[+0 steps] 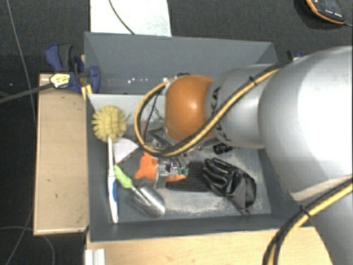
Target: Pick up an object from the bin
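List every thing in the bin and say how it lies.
yellow round brush: lying free, far left corner.
orange thing: beside the gripper, partly hidden.
silver rounded thing: lying free, near wall.
black glove: crumpled, lying free, right.
white-handled brush: flat along left wall.

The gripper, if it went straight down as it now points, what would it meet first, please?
Probably the orange thing beside the gripper, mid-bin; the black mesh piece lies close too, and depth is unclear.
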Motion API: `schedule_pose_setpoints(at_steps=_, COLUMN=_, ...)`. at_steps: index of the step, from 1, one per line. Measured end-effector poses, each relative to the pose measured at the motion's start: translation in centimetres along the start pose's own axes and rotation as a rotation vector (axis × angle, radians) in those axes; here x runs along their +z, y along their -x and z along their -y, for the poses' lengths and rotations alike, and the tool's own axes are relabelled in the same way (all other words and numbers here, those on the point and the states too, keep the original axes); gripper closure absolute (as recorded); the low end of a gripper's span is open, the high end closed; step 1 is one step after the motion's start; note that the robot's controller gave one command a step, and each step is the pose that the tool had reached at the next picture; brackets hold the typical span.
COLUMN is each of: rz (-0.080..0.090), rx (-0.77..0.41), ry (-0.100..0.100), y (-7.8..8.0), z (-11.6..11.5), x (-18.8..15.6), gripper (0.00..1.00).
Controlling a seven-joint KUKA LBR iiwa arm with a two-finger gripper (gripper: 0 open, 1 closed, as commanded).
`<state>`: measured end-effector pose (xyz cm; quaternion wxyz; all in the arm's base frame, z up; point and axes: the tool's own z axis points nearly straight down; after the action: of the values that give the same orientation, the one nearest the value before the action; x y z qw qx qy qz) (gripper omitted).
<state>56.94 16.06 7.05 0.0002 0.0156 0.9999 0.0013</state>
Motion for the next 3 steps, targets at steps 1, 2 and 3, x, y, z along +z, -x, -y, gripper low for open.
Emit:
schedule_pose_setpoints(at_steps=1, rz=-0.002, rx=-0.145, ry=-0.002, y=1.8, z=0.1, x=0.0, gripper=0.00)
schedule_pose_setpoints(at_steps=2, rz=0.002, rx=-0.001, ry=0.002, y=0.1, z=0.0, x=0.0, gripper=0.00)
schedule_pose_setpoints(at_steps=3, rz=0.000, rx=-0.142, ry=-0.001, y=1.9, z=0.1, x=-0.1, gripper=1.00)
